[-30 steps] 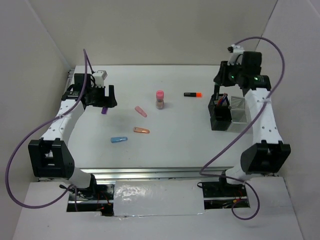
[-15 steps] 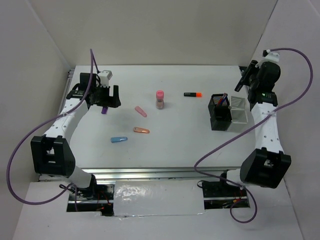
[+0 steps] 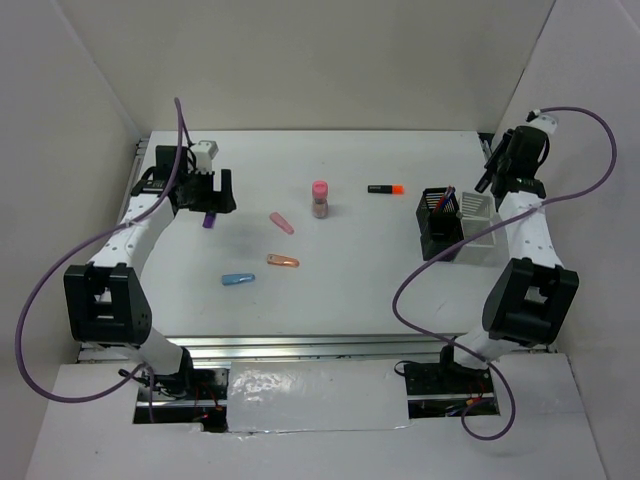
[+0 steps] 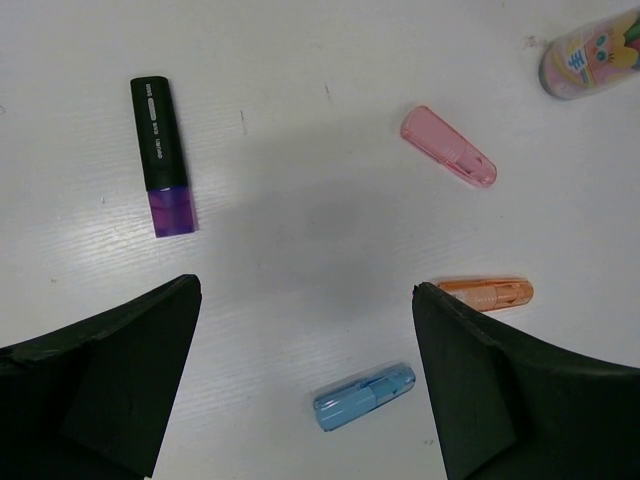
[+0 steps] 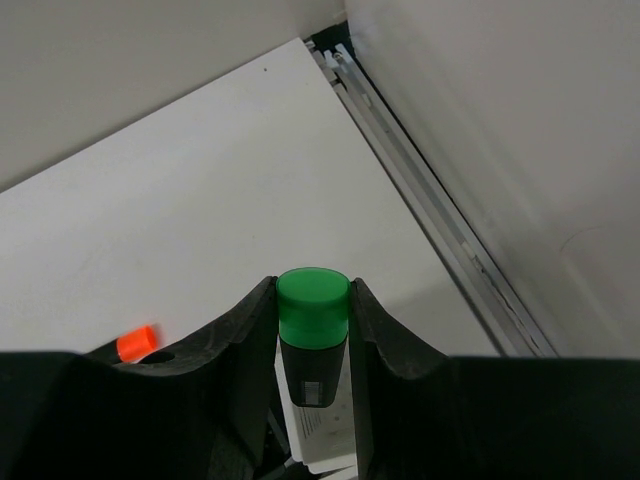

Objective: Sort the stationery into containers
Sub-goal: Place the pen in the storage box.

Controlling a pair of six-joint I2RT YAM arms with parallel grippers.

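The green highlighter (image 5: 312,335) has a bright green cap on a black body, and in the right wrist view I see it end-on, cap towards the camera. The right gripper (image 5: 312,295) holds it with the jaws closed narrow against both sides of the cap. It is up in the air at the far right of the table (image 3: 350,290), near the side wall and just beyond the tray (image 3: 484,236).

The tray is low and white-grey, and I cannot tell what is in it. It touches the right side of the cup (image 3: 438,240), which is black mesh and square. Pens (image 3: 446,199), red and blue, stand in the cup.

An orange highlighter (image 3: 385,188) lies left of the cup. Further left stands a cylinder (image 3: 320,198) with a pink cap.

Under the left gripper (image 4: 305,290), which is wide open and holds nothing, lie a purple highlighter (image 4: 163,155), a pink cap (image 4: 448,146), an orange cap (image 4: 485,293) and a blue cap (image 4: 364,397), all apart from each other.
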